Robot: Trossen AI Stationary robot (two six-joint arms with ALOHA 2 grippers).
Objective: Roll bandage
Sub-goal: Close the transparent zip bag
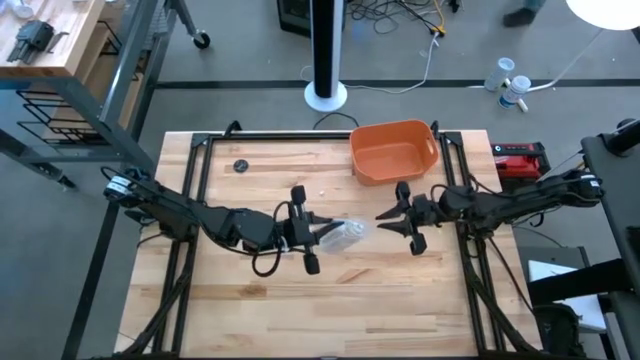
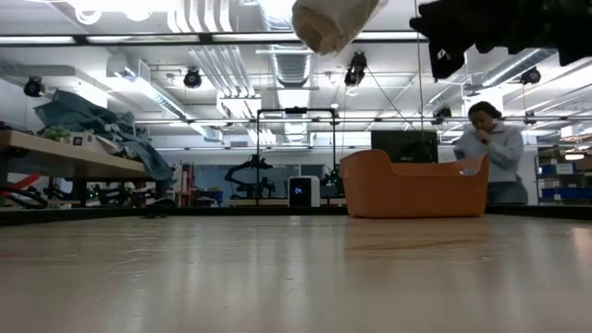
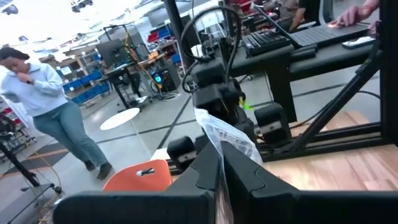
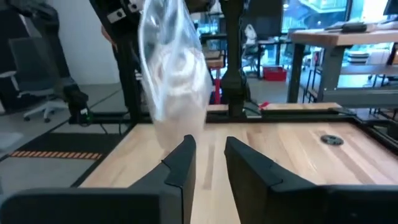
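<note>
A: Item 1, left gripper (image 1: 322, 234)?
B: Clenched on a clear plastic wrapper (image 1: 347, 234) with the bandage (image 4: 177, 68) inside as a wound roll, hanging off its fingertips above the table (image 1: 300, 310).
A: Item 2, right gripper (image 1: 398, 222)?
B: Just beyond that packet, facing it; fingers slightly parted, nothing between them.
A: Orange tub (image 1: 393, 151)?
B: Behind the right gripper, apparently empty.
A: Progress?
B: Early, I judge: wrapper not off, no strip laid out; unwrapping and rolling remain.
</note>
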